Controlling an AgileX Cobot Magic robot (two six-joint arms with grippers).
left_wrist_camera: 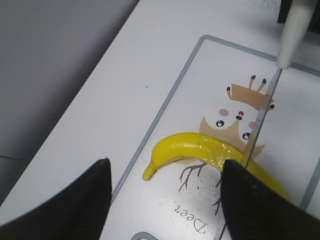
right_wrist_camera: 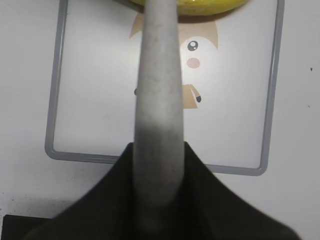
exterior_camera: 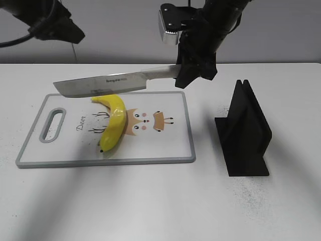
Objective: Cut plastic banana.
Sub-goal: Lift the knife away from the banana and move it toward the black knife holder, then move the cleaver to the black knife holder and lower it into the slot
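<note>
The plastic banana (exterior_camera: 114,123) lies on the white cutting board (exterior_camera: 165,145), curved, glossy yellow, with a shiny band round its middle; it also shows in the left wrist view (left_wrist_camera: 200,147) and at the top of the right wrist view (right_wrist_camera: 200,6). My right gripper (exterior_camera: 193,70) is shut on the grey handle of a knife (exterior_camera: 115,83); its blade points left and hovers just above the banana's upper end. The handle (right_wrist_camera: 157,100) runs up the middle of the right wrist view. My left gripper (left_wrist_camera: 165,200) is open and empty, high up at the back left, well away from the banana.
A black knife stand (exterior_camera: 244,131) is on the table right of the board. The board has a grey rim, a handle slot (exterior_camera: 52,124) at its left end and a deer drawing. White table lies all round.
</note>
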